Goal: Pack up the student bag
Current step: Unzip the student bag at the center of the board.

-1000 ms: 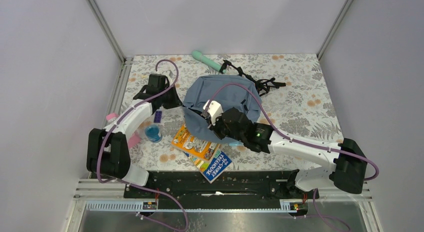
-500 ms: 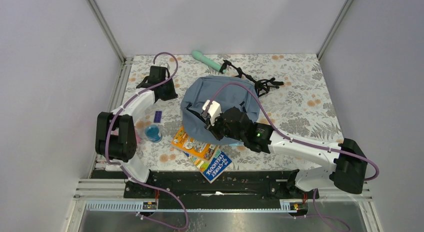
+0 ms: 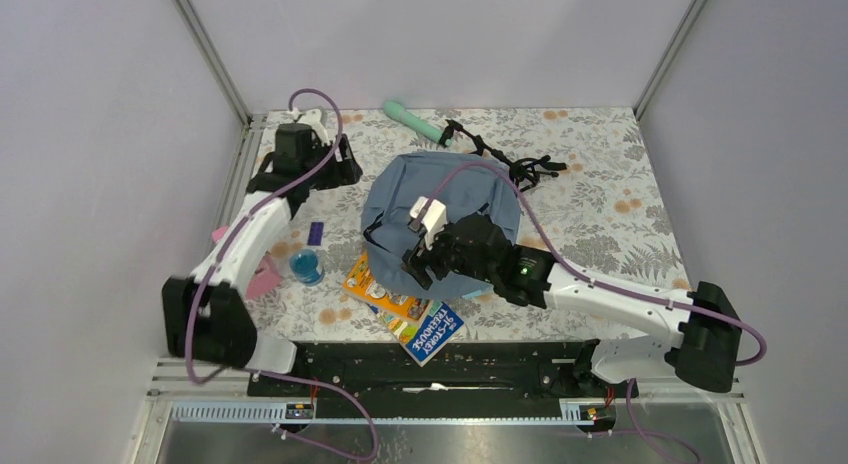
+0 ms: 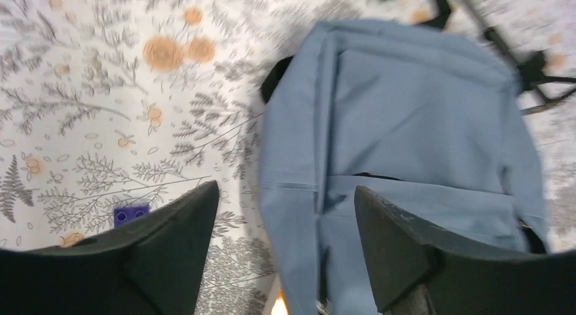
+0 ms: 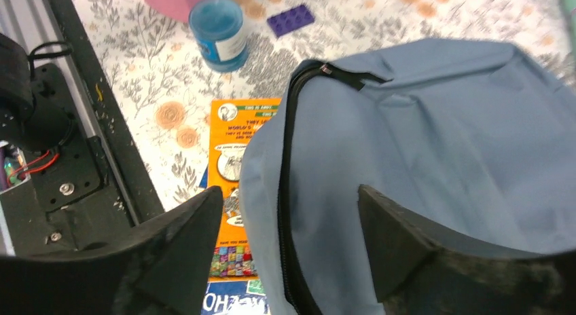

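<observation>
The student bag [image 3: 445,209], slate-blue with a dark zipper [image 5: 288,159], lies flat mid-table with its black straps [image 3: 510,164] trailing to the far right. My left gripper [image 3: 338,171] hovers open near the bag's far-left side. In the left wrist view the left gripper [image 4: 285,216] frames the student bag's [image 4: 414,118] left edge from above, holding nothing. My right gripper [image 3: 415,266] stands open over the bag's near-left rim. In the right wrist view the right gripper [image 5: 291,210] straddles the zipper without touching the student bag [image 5: 441,125].
An orange book [image 3: 385,284] and a blue book [image 3: 428,330] lie partly under the bag's near edge. A blue jar [image 3: 307,267], a purple brick [image 3: 316,233] and pink pieces [image 3: 266,280] sit to the left. A teal object [image 3: 412,121] lies at the back.
Both grippers went from shut to open and let go of the bag's fabric. The left arm swung toward the far-left corner. The bag's lifted left edge settled flat.
</observation>
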### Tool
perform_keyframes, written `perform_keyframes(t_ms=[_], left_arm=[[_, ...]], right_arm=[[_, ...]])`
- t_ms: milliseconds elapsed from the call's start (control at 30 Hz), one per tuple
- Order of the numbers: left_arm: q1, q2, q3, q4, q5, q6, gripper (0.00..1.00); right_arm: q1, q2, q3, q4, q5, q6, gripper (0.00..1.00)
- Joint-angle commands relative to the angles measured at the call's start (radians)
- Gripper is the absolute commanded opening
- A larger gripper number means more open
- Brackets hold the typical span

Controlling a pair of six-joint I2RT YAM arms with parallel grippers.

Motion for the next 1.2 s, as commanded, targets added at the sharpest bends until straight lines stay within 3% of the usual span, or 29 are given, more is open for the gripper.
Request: perform_keyframes(t_ms=[0,100,267,500,967,1167], left_arm=[[-0.027,-0.206,-0.052,0.079,0.073,0.049,0.80],[-0.101,-0.284,-0.104,0.078,0.070,0.130,0.88],[-0.228,-0.342,-0.180,0.047,0.094,0.250,0.93],[-0.418,-0.311,-0.200,0.030,0.112,0.353,0.94],[-0.650,-0.267,-0.215,-0.056,-0.047,0.338,0.97],[-0.744,-0.324,-0.264,-0.045,-0.117,0.258,0.97]], right_arm=[[0.004,-0.094,0.018,0.015,0.109,0.057,0.85],[0.004,-0.127,0.025,-0.075,0.246,0.110,0.92],[-0.041,-0.179,-0.010,-0.224,0.425,0.265,1.00],[-0.224,-0.252,-0.142,-0.287,0.364,0.504,1.00],[-0.227,-0.322,-0.289,-0.347,0.338,0.685,0.98],[-0.227,-0.272,-0.348,-0.272,0.333,0.719,0.96]])
